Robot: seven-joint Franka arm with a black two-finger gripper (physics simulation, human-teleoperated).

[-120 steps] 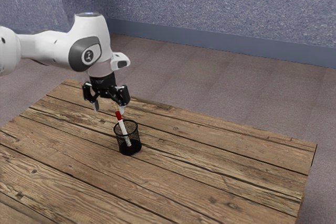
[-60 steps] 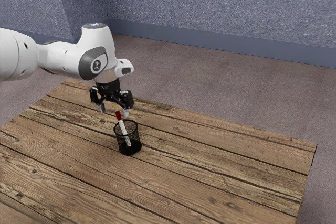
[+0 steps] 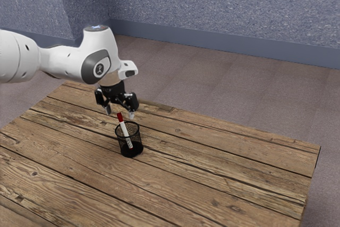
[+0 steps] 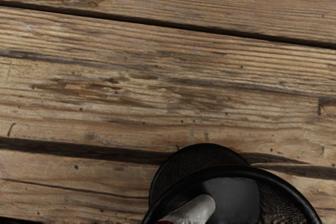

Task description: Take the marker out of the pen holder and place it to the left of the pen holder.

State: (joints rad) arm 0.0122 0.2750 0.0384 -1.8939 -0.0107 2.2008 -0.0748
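In the exterior view my gripper [image 3: 120,114] is open, its two fingertips apart on either side of the marker's top, close to its height. The white marker [image 3: 126,131] with a red cap leans inside the black mesh pen holder [image 3: 130,145], its cap sticking out above the rim. Part of the pen holder [image 4: 210,169] lies at the wrist view's lower edge, with the pale body of the marker [image 4: 195,209] inside it.
The wooden table [image 3: 223,168] extends around the pen holder on all sides. Its far edge runs behind the gripper, and a speckled blue wall stands beyond the floor.
My open gripper has come down and moved toward the exterior view's right, closer to the marker's cap. The marker and pen holder have stayed where they were.
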